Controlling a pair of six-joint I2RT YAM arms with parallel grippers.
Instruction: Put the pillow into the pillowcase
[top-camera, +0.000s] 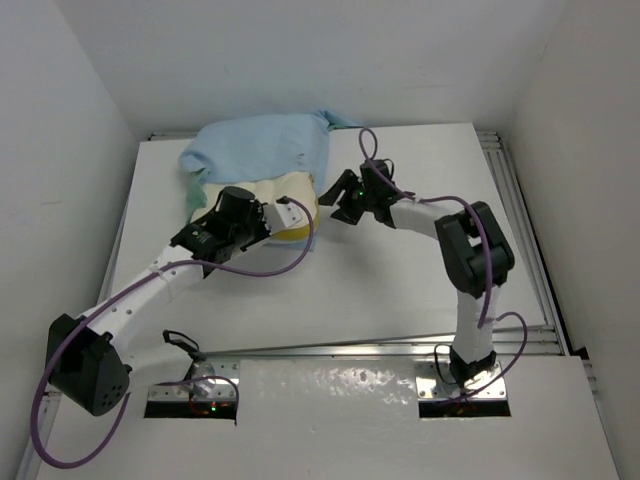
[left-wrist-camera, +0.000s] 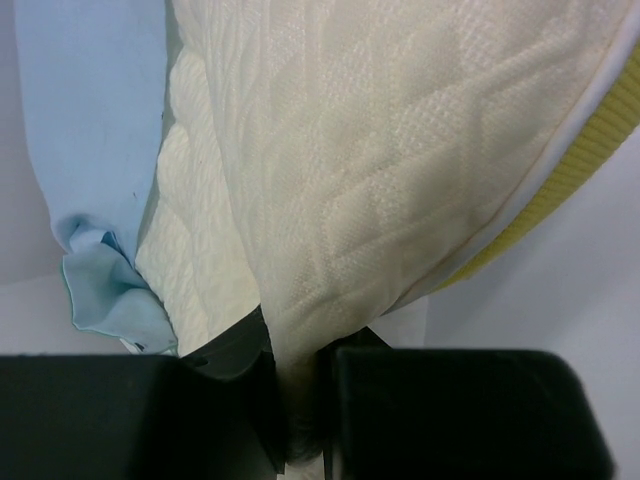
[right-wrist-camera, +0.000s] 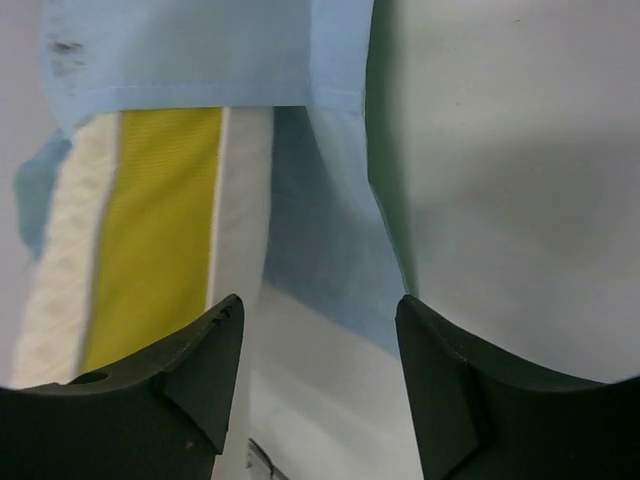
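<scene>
Left gripper (left-wrist-camera: 300, 352) pinches the pillow (left-wrist-camera: 400, 150); right gripper (right-wrist-camera: 320, 312) holds nothing.
The left gripper is shut tight on the cream near edge of the pillow. The far part of the pillow is covered by the blue case (top-camera: 260, 145) at the back of the table (top-camera: 380, 290). The right gripper's jaws stand partly open, with the case's edge just in front of them, to the right of the pillow.

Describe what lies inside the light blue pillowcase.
The far part of the cream pillow sits inside the pillowcase; its near end with the yellow band sticks out. How deep it reaches is hidden by fabric.
</scene>
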